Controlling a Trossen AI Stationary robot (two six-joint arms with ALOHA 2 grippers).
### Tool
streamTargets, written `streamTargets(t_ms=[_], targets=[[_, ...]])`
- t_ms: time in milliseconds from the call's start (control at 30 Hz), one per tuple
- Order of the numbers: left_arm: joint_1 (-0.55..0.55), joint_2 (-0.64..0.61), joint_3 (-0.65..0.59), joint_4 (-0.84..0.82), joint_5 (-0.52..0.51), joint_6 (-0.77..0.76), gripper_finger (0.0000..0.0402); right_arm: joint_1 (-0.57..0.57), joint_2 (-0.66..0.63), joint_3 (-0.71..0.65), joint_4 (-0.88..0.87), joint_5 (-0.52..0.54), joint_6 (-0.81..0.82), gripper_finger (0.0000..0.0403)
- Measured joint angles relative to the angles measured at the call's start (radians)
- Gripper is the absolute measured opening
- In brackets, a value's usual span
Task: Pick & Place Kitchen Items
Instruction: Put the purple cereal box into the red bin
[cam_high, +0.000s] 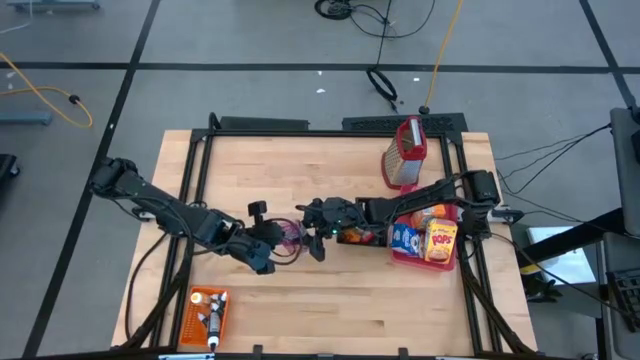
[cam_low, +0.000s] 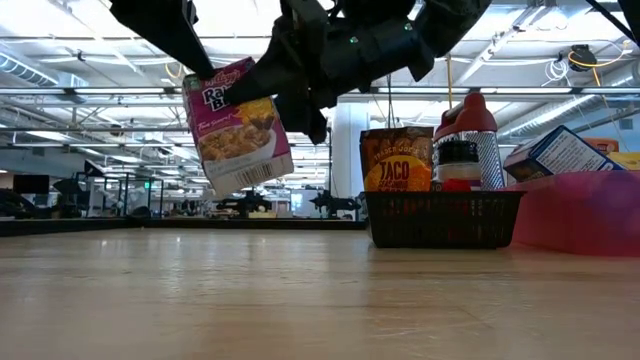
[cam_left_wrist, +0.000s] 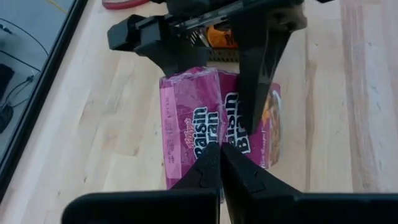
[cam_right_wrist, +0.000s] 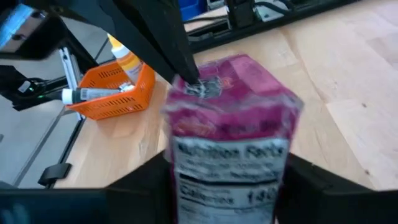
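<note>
**Raisin Bran box held in the air between both hands, mid-tabletop**

The Raisin Bran box (cam_low: 238, 125), a purple-pink carton, hangs clear of the tabletop (cam_high: 330, 290), tilted, near the middle. In the low view there is clear space beneath it.

Left hand (cam_left_wrist: 221, 155): fingers fully closed, tips pinched together on the box's edge. In the right wrist view the same dark fingertips (cam_right_wrist: 186, 78) meet at the box's upper corner. The arm reaches in from the tabletop's left edge.

Right hand (cam_high: 318, 238): comes in from the right edge and meets the box at mid-tabletop. Its fingers stand on either side of the carton, the nutrition panel lying between them; one finger (cam_left_wrist: 255, 81) lies across the printed face. Jaws partly open to box width; whether they actually press the box, cannot tell.

Other items:
- Red tray (cam_high: 405, 257) near the right edge, holding a yellow Pops box (cam_high: 441, 240) and a blue packet (cam_high: 405, 238).
- Black mesh basket (cam_low: 440, 218) with a taco packet (cam_low: 396, 160), just beside the tray.
- Grater (cam_high: 403, 152) with red handle, toward the far right corner.
- Orange crate (cam_high: 208, 310) at the near left corner, with small bottles inside.
</note>
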Motion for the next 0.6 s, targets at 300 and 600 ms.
streamTargets(t_ms=[300,600], targets=[[0.004,0.0,0.0,-0.004,0.003,0.001,0.0002,0.0,0.0,0.001,0.003,0.001,-0.051,0.0054],[0.033,-0.009,0.0,-0.061,-0.005,0.026,0.0003,-0.001,0.0,0.001,0.001,0.012,-0.065,0.0027]])
